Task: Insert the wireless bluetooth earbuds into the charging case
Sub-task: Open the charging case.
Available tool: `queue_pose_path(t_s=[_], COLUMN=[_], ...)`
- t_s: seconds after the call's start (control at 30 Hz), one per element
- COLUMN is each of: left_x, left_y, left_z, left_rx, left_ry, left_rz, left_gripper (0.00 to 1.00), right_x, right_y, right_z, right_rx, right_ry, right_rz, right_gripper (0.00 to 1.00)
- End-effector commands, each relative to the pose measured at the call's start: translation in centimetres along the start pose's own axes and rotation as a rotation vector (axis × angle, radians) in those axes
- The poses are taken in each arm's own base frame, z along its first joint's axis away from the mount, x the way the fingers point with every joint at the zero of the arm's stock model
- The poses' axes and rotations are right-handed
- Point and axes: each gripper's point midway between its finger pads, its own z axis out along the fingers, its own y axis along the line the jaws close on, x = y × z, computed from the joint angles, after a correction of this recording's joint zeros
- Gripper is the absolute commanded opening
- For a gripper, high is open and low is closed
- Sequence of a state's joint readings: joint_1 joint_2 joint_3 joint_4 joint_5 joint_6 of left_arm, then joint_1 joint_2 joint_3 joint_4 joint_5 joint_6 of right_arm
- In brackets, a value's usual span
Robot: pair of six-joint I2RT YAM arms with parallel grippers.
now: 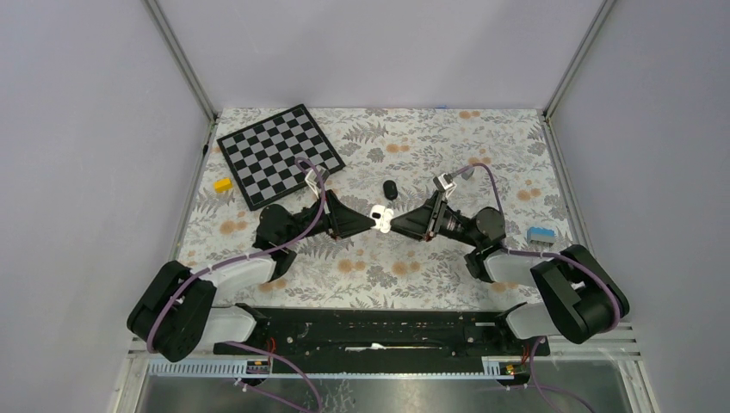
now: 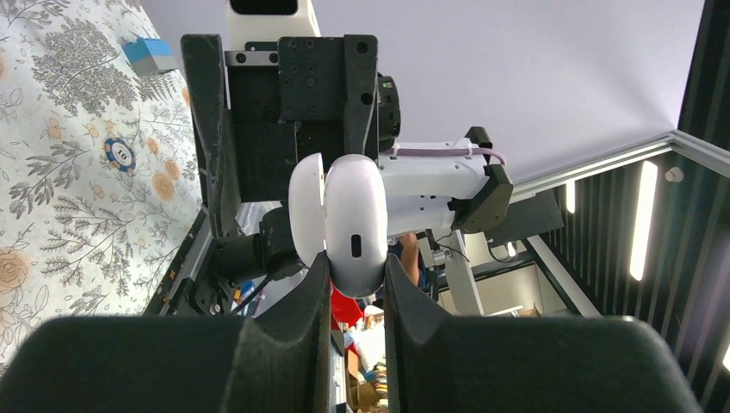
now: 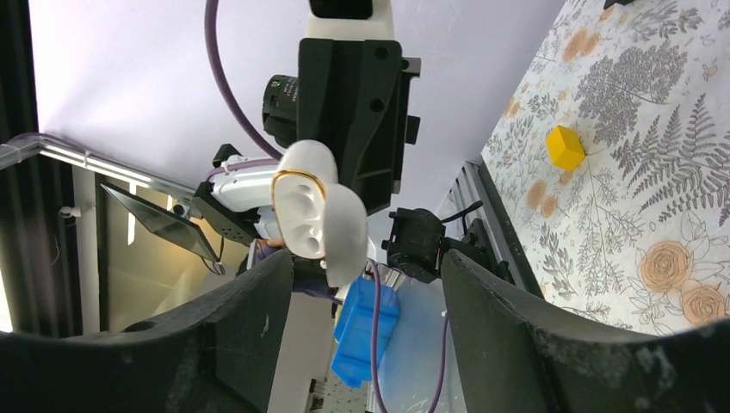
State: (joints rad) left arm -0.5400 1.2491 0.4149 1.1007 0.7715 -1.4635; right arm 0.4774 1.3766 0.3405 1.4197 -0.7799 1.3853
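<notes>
Charging case (image 2: 355,219) clamped in left tool (image 2: 355,262), right tool (image 3: 361,258) apart, chessboard (image 1: 280,157) beyond.

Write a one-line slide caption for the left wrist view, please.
Left pincer grips the white charging case, lid open, with the floral table at left.

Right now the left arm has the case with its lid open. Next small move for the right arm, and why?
Probably move the right end effector in and close it on the charging case. Its jaws stand open and empty, the left end effector grips the case, and the socket in view looks empty.
</notes>
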Motion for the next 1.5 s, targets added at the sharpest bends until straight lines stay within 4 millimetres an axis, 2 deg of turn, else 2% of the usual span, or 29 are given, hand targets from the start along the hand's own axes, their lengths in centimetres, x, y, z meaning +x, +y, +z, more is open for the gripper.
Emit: queue_pose_path(t_s=[0.0, 0.17, 0.47, 0.6, 0.73, 0.9, 1.13, 1.47], left_x=[-0.2, -0.5, -1.5, -1.9, -2.2, -2.5, -2.8, -2.9], left_y=[-2.3, -2.9, -4.6, -5.4, -6.0, -6.4, -7.4, -7.5], left_z=[-0.1, 0.0, 0.6, 0.9, 1.0, 1.0, 1.1, 0.9], left_rx=[0.095, 0.119, 0.179, 0.204, 0.230, 0.242, 0.273, 0.289], left_ry=[0.006, -0.002, -0.009, -0.004, -0.004, -0.017, -0.020, -0.020], left_rz=[0.055, 0.043, -0.011, -0.043, -0.060, -0.070, -0.071, -0.074], left_gripper=[0.00, 0.00, 0.00, 0.00, 0.00, 0.00, 0.00, 0.00], right_x=[0.2, 0.3, -0.3, -0.7, -1.2, -1.5, -1.8, -2.6], right_y=[4.5, 5.2, 7.7, 7.9, 8.0, 9.2, 9.4, 9.4], right_z=[-0.7, -0.8, -0.3, 0.1, 0.5, 0.9, 1.2, 1.1], right_rx=[-0.183, -0.202, -0.266, -0.273, -0.277, -0.309, -0.313, -0.308], right_ry=[-0.005, -0.001, 0.012, 0.009, 0.005, 0.019, 0.017, -0.027], right_rz=[-0.162, -0.201, -0.277, -0.287, -0.300, -0.344, -0.347, -0.338], right_gripper=[0.72, 0.74, 0.76, 0.82, 0.83, 0.82, 0.75, 0.62])
